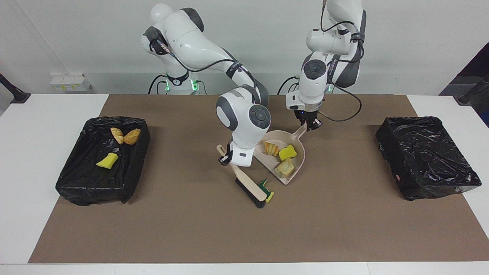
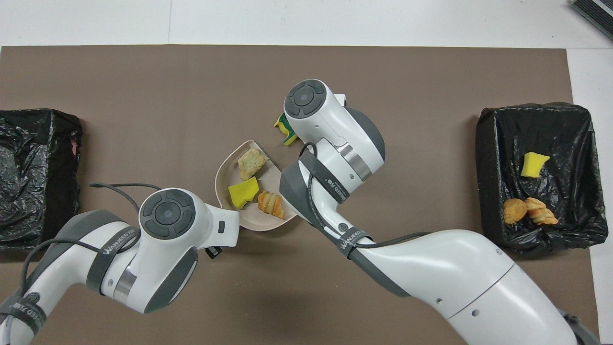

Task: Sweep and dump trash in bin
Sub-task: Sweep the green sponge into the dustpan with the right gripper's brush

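My right gripper (image 1: 227, 157) is shut on the handle of the beige brush (image 1: 250, 186), whose black bristles press against a green-and-yellow sponge scrap (image 1: 267, 189) (image 2: 282, 130) just outside the dustpan's mouth. The beige dustpan (image 1: 301, 153) (image 2: 224, 178) rests on the mat, with my left gripper (image 1: 310, 125) shut on its handle. Inside it lie three pieces of trash: a striped bread chunk (image 1: 271, 148), a yellow sponge piece (image 1: 287, 152) and a tan chunk (image 1: 284, 167). The bin (image 1: 95, 191) (image 2: 488, 182) at the right arm's end holds three scraps.
A second black-lined bin (image 1: 426, 156) (image 2: 33, 177) stands at the left arm's end. A brown mat (image 1: 191, 236) covers the middle of the white table. In the overhead view my right arm's hand (image 2: 316, 110) hides the brush.
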`<state>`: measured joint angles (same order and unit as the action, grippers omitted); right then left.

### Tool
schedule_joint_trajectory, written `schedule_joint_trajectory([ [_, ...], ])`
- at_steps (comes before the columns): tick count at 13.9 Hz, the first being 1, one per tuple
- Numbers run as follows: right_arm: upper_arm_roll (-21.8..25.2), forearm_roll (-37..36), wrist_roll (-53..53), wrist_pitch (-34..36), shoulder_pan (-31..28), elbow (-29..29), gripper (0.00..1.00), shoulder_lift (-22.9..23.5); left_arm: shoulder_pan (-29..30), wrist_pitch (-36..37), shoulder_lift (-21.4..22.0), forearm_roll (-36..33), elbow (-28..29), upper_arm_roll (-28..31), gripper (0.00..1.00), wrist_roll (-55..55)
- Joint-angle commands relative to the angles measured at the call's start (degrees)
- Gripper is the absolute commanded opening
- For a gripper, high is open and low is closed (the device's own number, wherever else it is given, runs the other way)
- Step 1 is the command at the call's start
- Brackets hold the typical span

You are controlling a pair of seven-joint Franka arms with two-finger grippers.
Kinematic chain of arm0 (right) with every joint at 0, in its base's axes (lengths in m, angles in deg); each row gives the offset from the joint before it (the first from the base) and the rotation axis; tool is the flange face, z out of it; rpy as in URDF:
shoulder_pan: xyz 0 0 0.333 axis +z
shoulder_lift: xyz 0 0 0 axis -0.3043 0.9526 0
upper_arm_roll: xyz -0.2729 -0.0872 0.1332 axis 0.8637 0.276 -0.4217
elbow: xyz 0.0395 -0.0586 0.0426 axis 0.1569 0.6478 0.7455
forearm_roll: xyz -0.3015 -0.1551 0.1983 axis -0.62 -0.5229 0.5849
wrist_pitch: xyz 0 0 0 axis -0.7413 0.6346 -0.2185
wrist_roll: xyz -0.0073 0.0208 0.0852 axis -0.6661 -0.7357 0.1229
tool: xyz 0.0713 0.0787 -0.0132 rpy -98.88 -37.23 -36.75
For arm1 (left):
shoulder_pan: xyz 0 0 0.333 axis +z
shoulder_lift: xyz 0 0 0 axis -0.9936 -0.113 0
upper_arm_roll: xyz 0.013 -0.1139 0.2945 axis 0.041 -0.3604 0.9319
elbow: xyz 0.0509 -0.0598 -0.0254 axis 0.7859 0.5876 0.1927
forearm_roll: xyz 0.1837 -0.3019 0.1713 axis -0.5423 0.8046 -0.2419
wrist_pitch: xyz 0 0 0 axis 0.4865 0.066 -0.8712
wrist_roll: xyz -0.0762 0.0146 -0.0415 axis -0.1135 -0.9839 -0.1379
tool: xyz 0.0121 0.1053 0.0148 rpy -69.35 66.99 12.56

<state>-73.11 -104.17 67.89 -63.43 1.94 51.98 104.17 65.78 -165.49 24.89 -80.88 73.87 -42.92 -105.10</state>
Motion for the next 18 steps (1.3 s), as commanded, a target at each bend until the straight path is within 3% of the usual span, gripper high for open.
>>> schedule_joint_trajectory([
  [1, -2.22, 0.12, 1.3, 2.56, 0.38, 9.66, 0.0, -6.41, -0.55, 0.49, 0.33, 0.46, -0.13, 0.47, 0.0, 0.75],
  [7, -3.9, 6.7, -2.3, 7.58, 2.93, 11.52, 0.0, -8.7, -0.55, 0.4, 0.33, 0.46, -0.13, 0.47, 0.0, 0.75],
  [15, -3.9, 11.02, -1.86, 8.91, 0.48, 10.99, 0.0, -10.28, -0.55, -0.13, 0.16, 0.46, -0.22, 0.47, 0.0, 0.75],
  [18, -3.9, 12.25, -2.39, 9.96, -0.75, 10.99, 0.0, -13.62, -0.55, -0.13, 0.15, 0.46, -0.39, 0.47, 0.0, 0.66],
])
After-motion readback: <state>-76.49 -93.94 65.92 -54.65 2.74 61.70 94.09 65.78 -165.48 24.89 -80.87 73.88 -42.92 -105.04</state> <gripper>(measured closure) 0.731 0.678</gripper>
